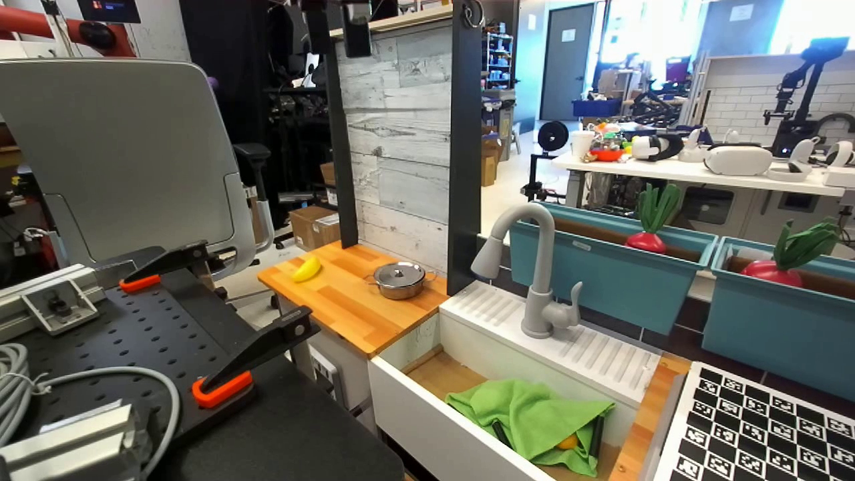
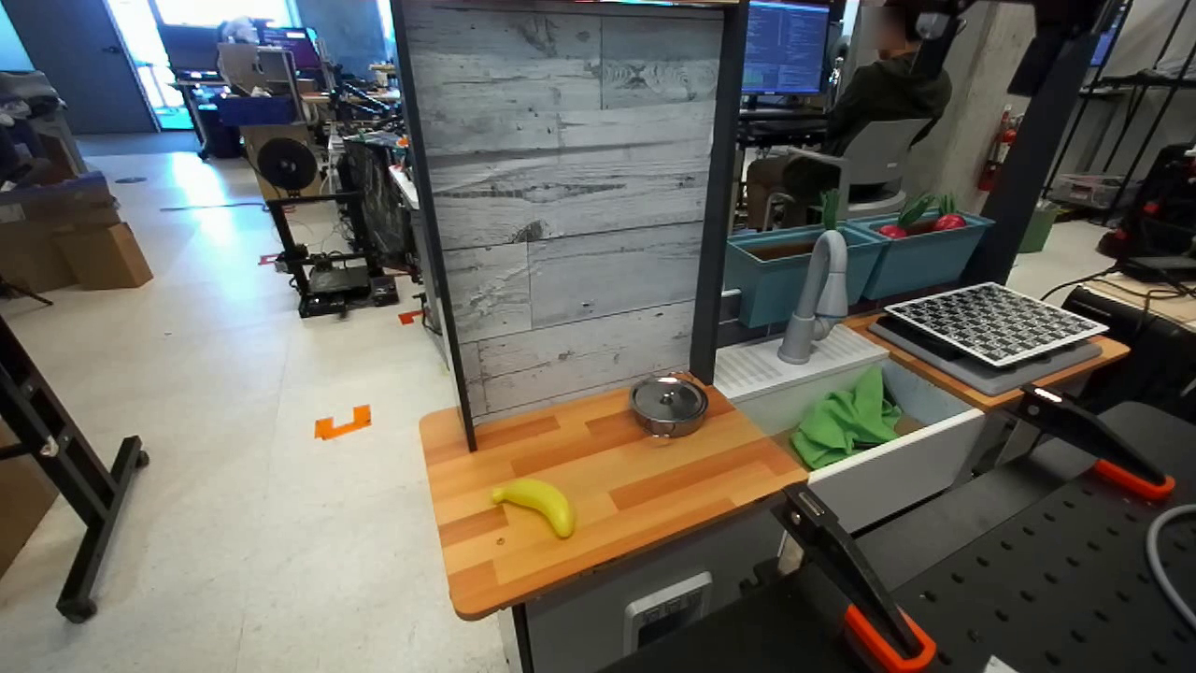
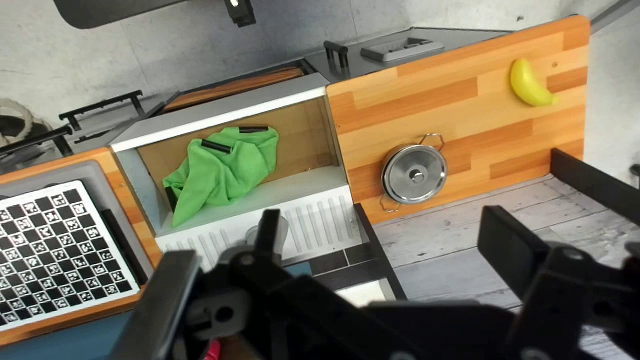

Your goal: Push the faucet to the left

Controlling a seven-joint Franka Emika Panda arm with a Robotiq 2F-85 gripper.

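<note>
The grey gooseneck faucet stands on the white ribbed ledge behind the sink. In that exterior view its spout arches left, with the nozzle over the ledge's left end and the side lever on the right. It also shows upright in an exterior view. In the wrist view the faucet is mostly hidden behind one finger. My gripper is open with nothing between its fingers. In both exterior views the gripper is high at the top edge, well above and apart from the faucet, partly cut off.
A green cloth lies in the sink. A lidded pot and a banana are on the wooden counter. A wood-look panel and dark post rise beside the faucet. Blue planters stand behind it.
</note>
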